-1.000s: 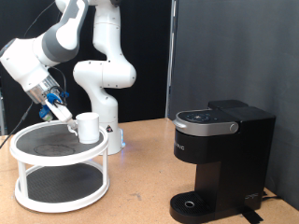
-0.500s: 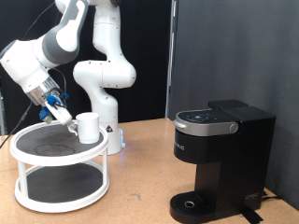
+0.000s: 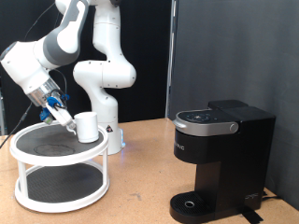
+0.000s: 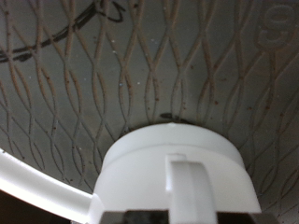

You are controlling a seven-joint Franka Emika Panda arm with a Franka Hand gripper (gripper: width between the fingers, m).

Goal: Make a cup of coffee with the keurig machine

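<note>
The cup (image 3: 87, 127), a small white mug, stands on the top tier of a white two-tier rack (image 3: 58, 191) at the exterior view's left. My gripper (image 3: 67, 119) is at the cup's left side, at its handle. In the wrist view the cup (image 4: 173, 163) fills the lower part, and its handle (image 4: 184, 185) runs down between my fingertips at the frame's edge. The gripper looks shut on the handle. The keurig machine (image 3: 220, 159), black with its lid down, stands at the exterior view's right, far from the gripper.
The rack's top tier is a dark mesh (image 4: 140, 65) with a white rim. The white arm base (image 3: 105, 93) stands behind the rack. The wooden table (image 3: 140, 187) lies between the rack and the machine. A black curtain hangs behind.
The gripper has closed, and the cup has shifted very slightly to the exterior view's left. Nothing else has moved.
</note>
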